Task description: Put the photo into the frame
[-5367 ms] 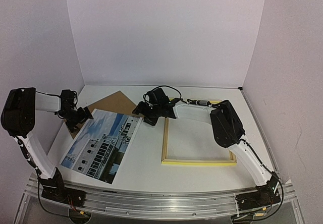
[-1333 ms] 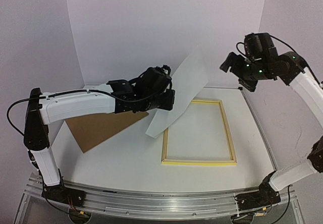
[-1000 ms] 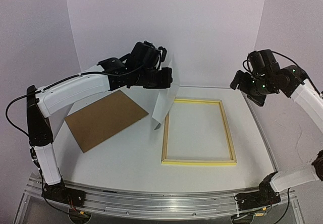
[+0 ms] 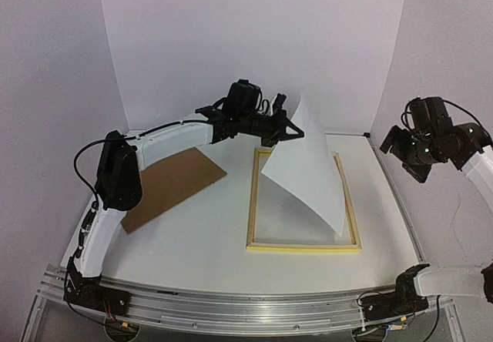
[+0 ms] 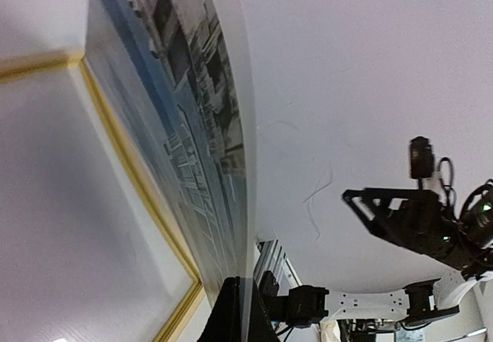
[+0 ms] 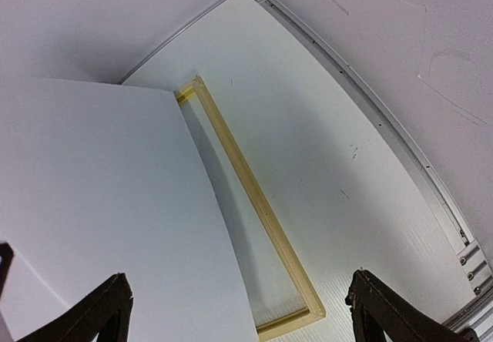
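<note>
The photo (image 4: 312,165) hangs tilted over the frame (image 4: 304,246), white back up, with its low corner near the frame's near right side. My left gripper (image 4: 295,133) is shut on the photo's upper left edge, above the frame's far left corner. In the left wrist view the printed building side (image 5: 192,126) faces down toward the yellow border (image 5: 127,161), and the dark fingers (image 5: 231,315) pinch the sheet's edge. My right gripper (image 4: 404,157) is raised at the far right, open and empty. The right wrist view looks down on the photo's back (image 6: 100,203) and the frame (image 6: 258,203).
A plain brown backing board (image 4: 173,184) lies flat on the table left of the frame. A metal rail (image 6: 370,103) runs along the table's right edge. White walls close in the back and both sides. The right arm (image 5: 420,222) shows in the left wrist view.
My left arm has swung the photo right and holds it up over the frame. The right gripper has drawn back to the right and higher, still open.
</note>
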{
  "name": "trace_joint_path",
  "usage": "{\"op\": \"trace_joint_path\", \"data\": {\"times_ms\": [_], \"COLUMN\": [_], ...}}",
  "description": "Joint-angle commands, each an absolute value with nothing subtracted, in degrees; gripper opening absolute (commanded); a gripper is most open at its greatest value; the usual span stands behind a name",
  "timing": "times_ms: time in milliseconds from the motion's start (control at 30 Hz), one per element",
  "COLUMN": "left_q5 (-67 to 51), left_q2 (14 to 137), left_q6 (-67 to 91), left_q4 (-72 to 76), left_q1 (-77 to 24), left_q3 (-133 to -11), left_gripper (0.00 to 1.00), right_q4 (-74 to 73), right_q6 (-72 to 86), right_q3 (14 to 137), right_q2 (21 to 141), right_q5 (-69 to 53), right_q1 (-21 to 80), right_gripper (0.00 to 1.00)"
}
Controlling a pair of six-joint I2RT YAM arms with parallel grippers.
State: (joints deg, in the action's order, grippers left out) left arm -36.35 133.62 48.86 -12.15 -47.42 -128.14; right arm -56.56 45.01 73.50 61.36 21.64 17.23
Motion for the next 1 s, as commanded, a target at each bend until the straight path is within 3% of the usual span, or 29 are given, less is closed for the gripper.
{"op": "trace_joint_path", "data": {"times_ms": [0, 233, 600, 967], "left_q5": [-40.3, -30.5, -25.6, -14.0], "left_q2": [133.5, 130.4, 133.8, 128.1], "left_q6": [51.1, 48.5, 48.7, 51.9], "left_q4": [-10.0, -15.3, -22.6, -22.1], "left_q1": [-47.4, -46.3, -46.1, -45.4], "left_q3": [-118.4, -105.0, -104.9, -99.3], "left_gripper": [0.00, 0.00, 0.00, 0.00], "right_q4": [-58.4, -58.4, -57.8, -56.3], "right_q6": [44.4, 43.3, 42.6, 41.1], "right_q3": [75.1, 72.9, 70.5, 71.3], "right_q2": [61.1, 65.0, 67.4, 70.3], "right_q5": [24.6, 23.3, 25.0, 24.4], "right_q1": [17.1, 17.1, 17.1, 17.1], "right_gripper": [0.95, 0.95, 0.95, 0.95]}}
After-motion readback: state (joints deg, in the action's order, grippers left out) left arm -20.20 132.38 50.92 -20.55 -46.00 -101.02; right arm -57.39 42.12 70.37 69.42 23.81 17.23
